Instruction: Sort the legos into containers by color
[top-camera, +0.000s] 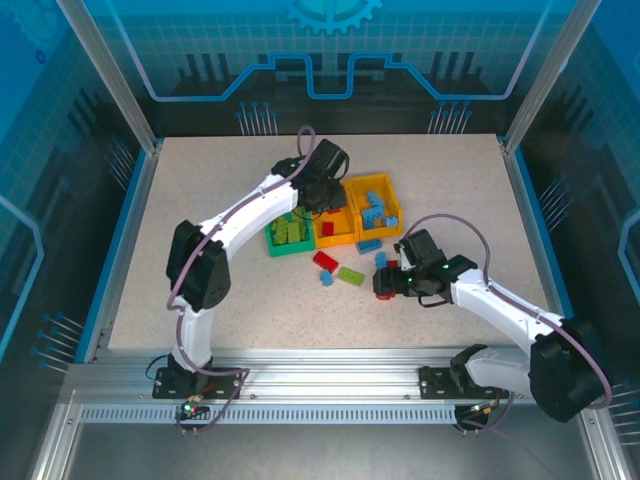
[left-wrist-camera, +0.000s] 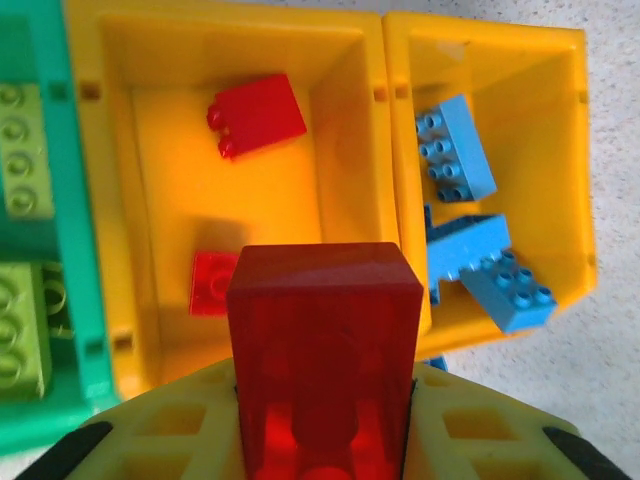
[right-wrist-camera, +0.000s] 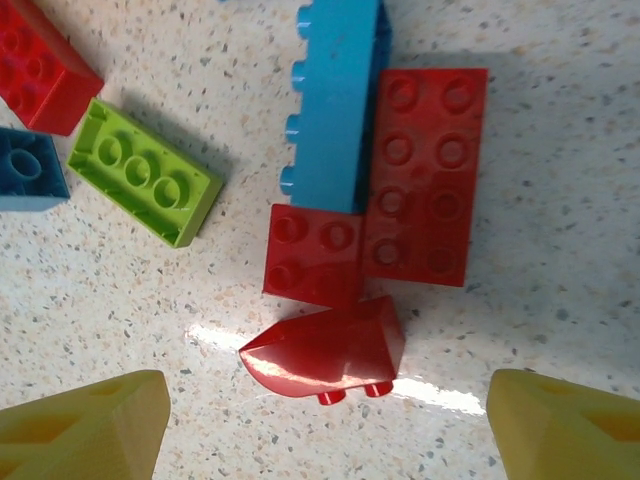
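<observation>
**Left arm.** The left fingers (left-wrist-camera: 480, 435) pinch a red brick (left-wrist-camera: 322, 340) and hold it above the middle orange bin (left-wrist-camera: 170, 200). This placement is evidently chosen so that the piece drops among its own colour on release.

**Containers.** The three bins stand in a row, walls touching, at mid-table (top-camera: 200, 180).
- The middle orange bin holds two red bricks (left-wrist-camera: 255, 115).
- The right-hand orange bin (left-wrist-camera: 545, 130) holds blue bricks (left-wrist-camera: 455, 150), at least three.
- The green bin (left-wrist-camera: 80, 300) holds lime bricks (left-wrist-camera: 25, 150). Their count cannot be determined.
- No colour is seen mixed in any bin.

**Right arm.** The right fingers (right-wrist-camera: 90, 430) are spread wide with nothing between them, low over a loose cluster on the table near the bins.
- A sloped red piece (right-wrist-camera: 325, 355) lies between the tips, which suggests it is the intended next pick.
- It rests against a small red brick (right-wrist-camera: 315, 255).
- That brick abuts a long red brick (right-wrist-camera: 425, 175) and a blue brick (right-wrist-camera: 335, 100) lying on its side. This crowding may hinder a clean grip.
- A lime brick (right-wrist-camera: 145, 185) lies apart.

**Judgement.** Sorting is well advanced.
</observation>
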